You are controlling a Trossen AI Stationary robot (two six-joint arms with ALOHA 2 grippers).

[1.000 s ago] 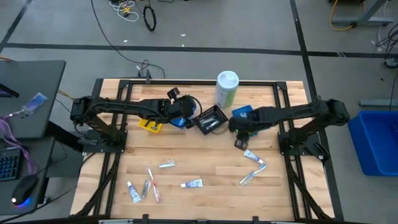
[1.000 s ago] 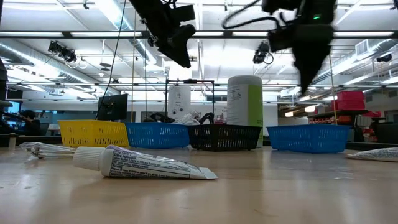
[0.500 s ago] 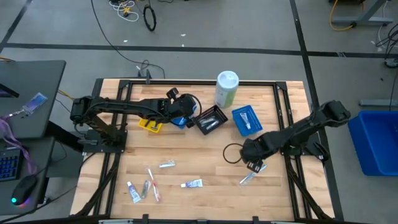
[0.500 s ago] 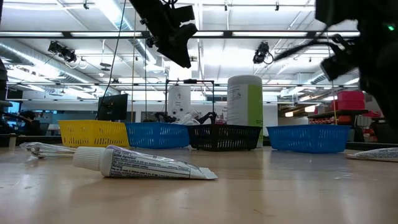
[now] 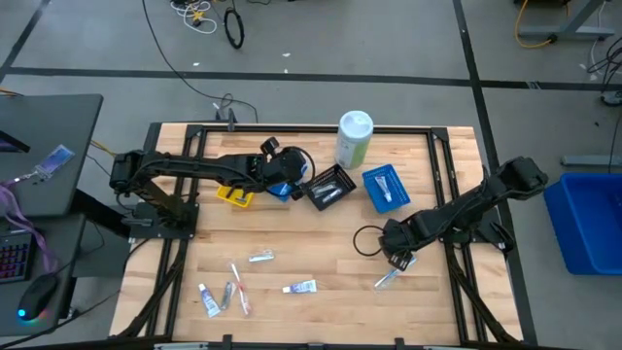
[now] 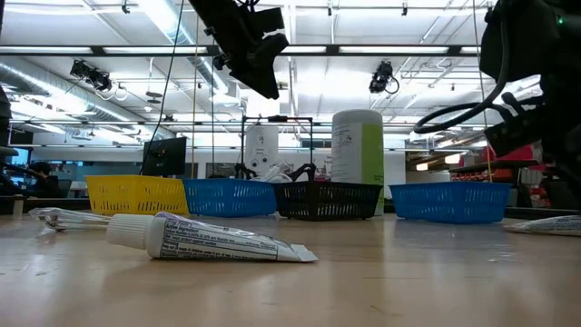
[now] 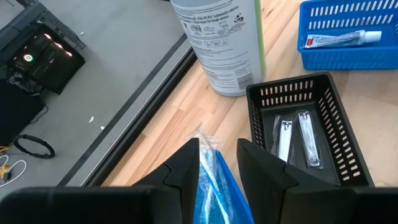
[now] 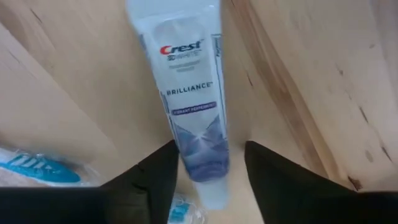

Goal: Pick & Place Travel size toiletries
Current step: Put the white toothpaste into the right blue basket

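My left gripper point(image 7: 219, 149) hovers high over the small trays at the table's far side point(image 5: 290, 179) and is part open and empty. My right gripper point(image 8: 211, 152) is open and low over the table's right part point(image 5: 394, 251). Its fingers stand on either side of a white Crest toothpaste tube point(image 8: 189, 93), which lies flat on the wood; I see no touch. More tubes point(image 5: 300, 287) point(image 5: 260, 257) and toothbrushes point(image 5: 236, 284) lie near the table's near edge. One tube point(image 6: 209, 241) is close in the low view. My left gripper has nothing between its two fingers. An item in crinkled clear wrap lies in the blue tray below.
A tall white-and-green canister point(image 5: 354, 139) stands at the far edge. Beside it sit a black tray point(image 5: 330, 187) holding silvery items point(image 7: 292, 137), a blue tray point(image 5: 383, 187) holding a tube point(image 7: 339, 39), and a yellow tray point(image 5: 233, 196). A toothbrush point(image 5: 389, 279) lies near my right gripper.
My right gripper has moved from beside the blue tray toward the table's near edge and down, ending over the Crest tube.
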